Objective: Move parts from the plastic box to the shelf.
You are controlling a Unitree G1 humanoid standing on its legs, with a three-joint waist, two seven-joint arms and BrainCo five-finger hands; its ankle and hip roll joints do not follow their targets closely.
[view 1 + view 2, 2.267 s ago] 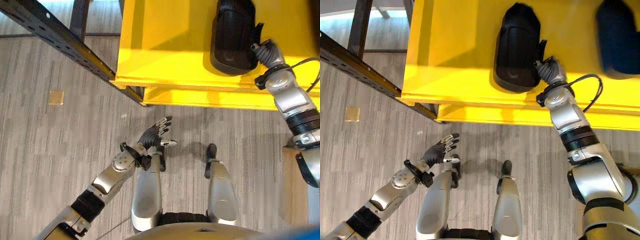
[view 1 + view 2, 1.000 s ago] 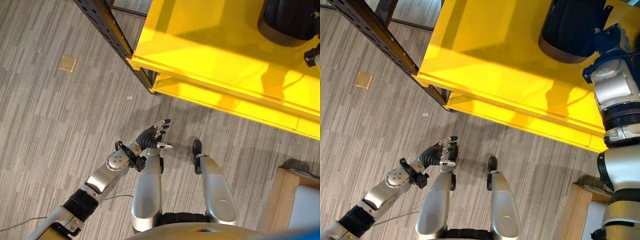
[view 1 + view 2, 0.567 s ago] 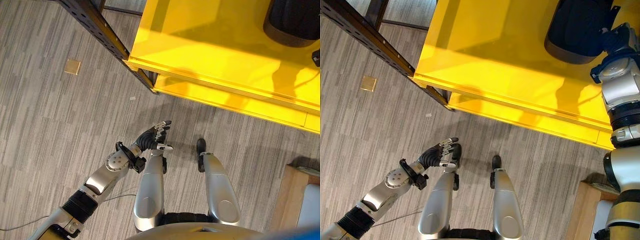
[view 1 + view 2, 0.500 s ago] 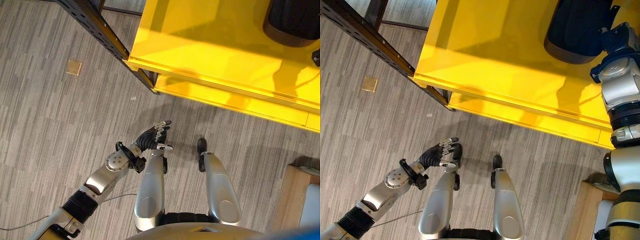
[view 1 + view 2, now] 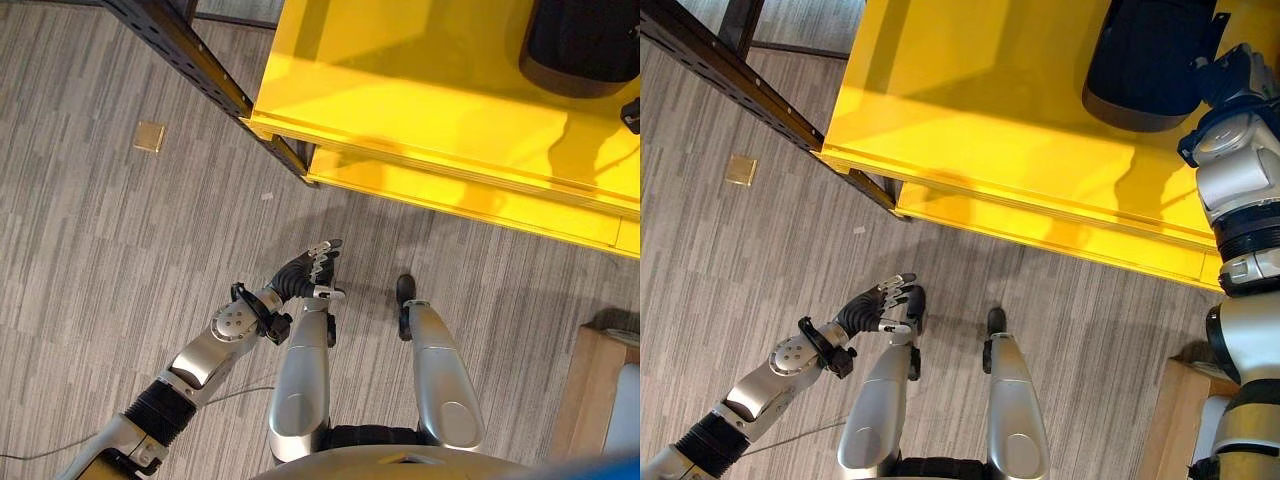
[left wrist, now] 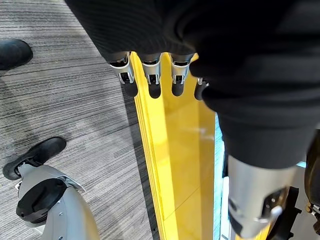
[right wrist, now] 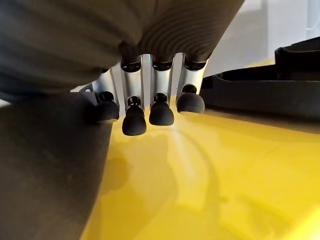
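A dark, rounded moulded part lies on the glossy yellow shelf board at the far right of the scene, so at least one piece looks nearly delivered. The right hand sits just beside the part's right edge, over the shelf; its wrist view shows the fingers loosely bent above bare yellow surface with the dark part's edge held in them. I judge the hand is still gripping the part.

The left hand hangs low over the grey striped carpet floor, near the robot and well apart from the shelf, fingers relaxed and spread, empty. A dark perforated steel upright runs along the shelf's left side, and a small tan square lies on the floor further left.

A pale wooden edge shows at the near right; whether it belongs with the plastic box cannot be told. How many parts remain to fetch cannot be told.
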